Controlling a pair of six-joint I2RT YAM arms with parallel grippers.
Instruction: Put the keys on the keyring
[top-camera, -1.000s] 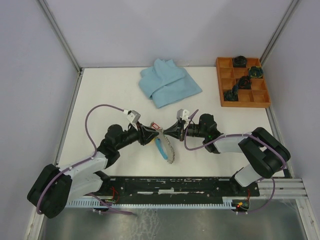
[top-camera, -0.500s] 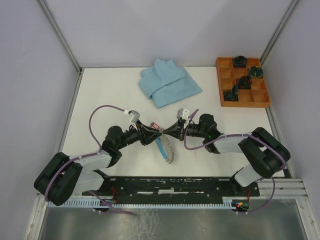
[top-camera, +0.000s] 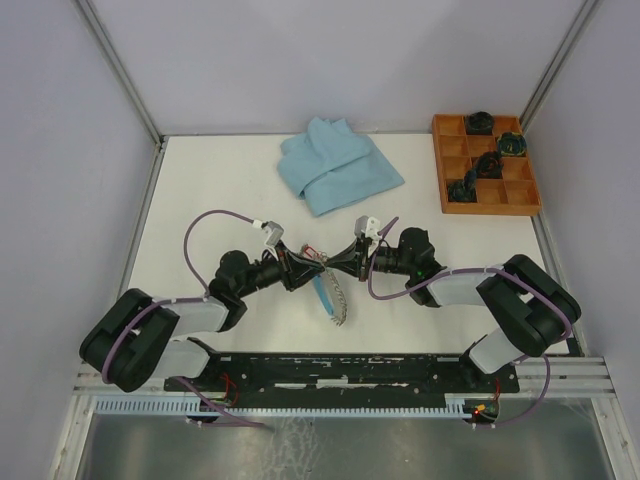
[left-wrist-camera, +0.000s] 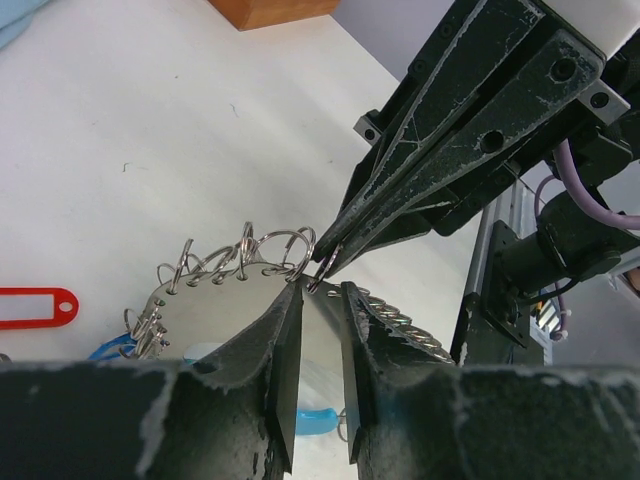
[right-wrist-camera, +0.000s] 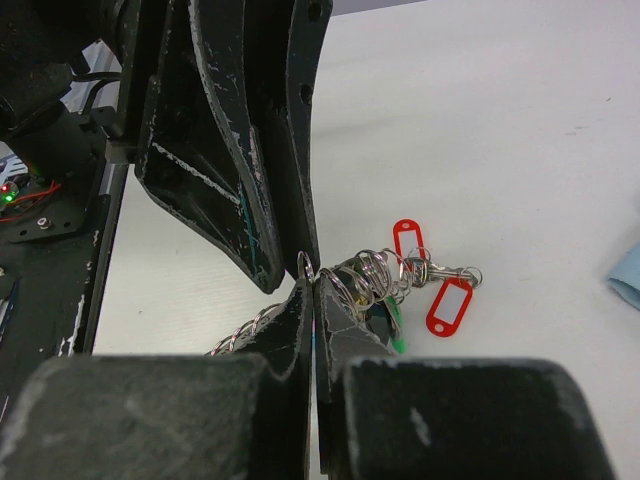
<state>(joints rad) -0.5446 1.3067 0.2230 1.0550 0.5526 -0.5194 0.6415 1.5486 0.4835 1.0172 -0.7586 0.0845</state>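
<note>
The keyring (top-camera: 337, 298) lies between the two arms: a grey coil-textured loop with a light-blue segment (left-wrist-camera: 320, 415) and a shiny plate (left-wrist-camera: 225, 305) edged with small rings. Keys with red tags (right-wrist-camera: 448, 305) and a green tag (right-wrist-camera: 396, 338) bunch at its far end; one red tag (top-camera: 310, 250) shows from above. My right gripper (right-wrist-camera: 312, 285) is shut, pinching a small silver ring (right-wrist-camera: 305, 266) at its tips. My left gripper (left-wrist-camera: 320, 290) faces it tip to tip, jaws a narrow gap apart, with that ring (left-wrist-camera: 322, 272) just in front of the gap.
A folded light-blue cloth (top-camera: 335, 165) lies at the back centre. A wooden compartment tray (top-camera: 487, 208) with several dark objects stands at the back right. The arms' black mounting rail (top-camera: 350, 370) runs along the near edge.
My left arm has slid right, closer to the right gripper, and its jaws have narrowed. The right gripper has stayed put, still shut on the small ring.
</note>
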